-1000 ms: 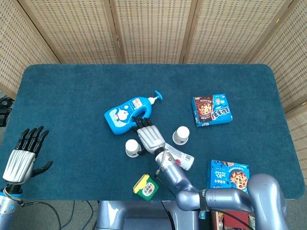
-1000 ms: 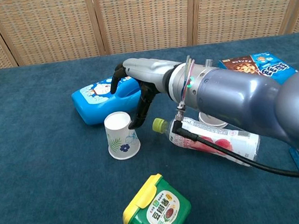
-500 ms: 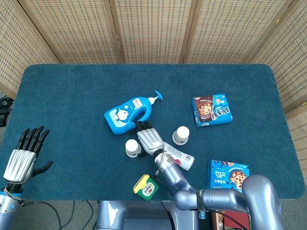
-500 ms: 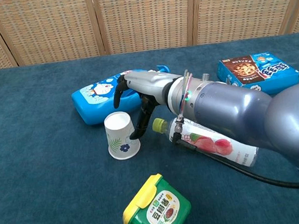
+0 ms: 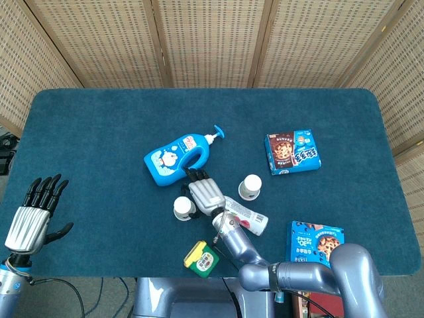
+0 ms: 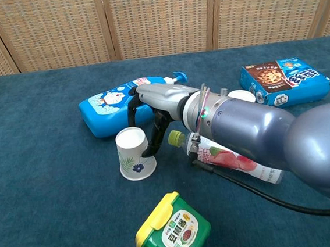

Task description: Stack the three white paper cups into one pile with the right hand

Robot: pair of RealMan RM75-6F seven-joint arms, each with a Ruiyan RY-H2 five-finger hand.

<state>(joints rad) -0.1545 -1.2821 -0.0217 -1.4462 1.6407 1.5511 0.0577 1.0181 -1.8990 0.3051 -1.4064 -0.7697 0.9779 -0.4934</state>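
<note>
A: Starting nearest, there's a green tub with a yellow lid (image 6: pixel 172 230) at the front edge of the worktop, then a plastic bottle (image 6: pixel 233 161) lying on its side. What's the right robot hand (image 6: pixel 152 110) doing?

B: It arches over the near paper cup (image 6: pixel 136 153), fingers curled down behind the rim and the thumb at the cup's right wall. It touches the cup, but I'd not call that a firm hold; the cup stands upright on its base.

A: And the other cups?

B: One more stands upright further right (image 5: pixel 250 187), between the bottle and a blue snack box (image 5: pixel 293 153). The third I can't find in either view.

A: How should this grasp go?

B: I'd judge it needs the thumb and fingers on opposite walls, squeezing gently so the paper doesn't crumple, then a straight lift clear of the blue lotion bottle (image 5: pixel 177 158) just behind.

A: Any change over the last second?

B: The right robot hand has lowered onto the cup, which has slid a little. The left robot hand (image 5: pixel 32 216) stays spread and idle at the worktop's left edge
</note>
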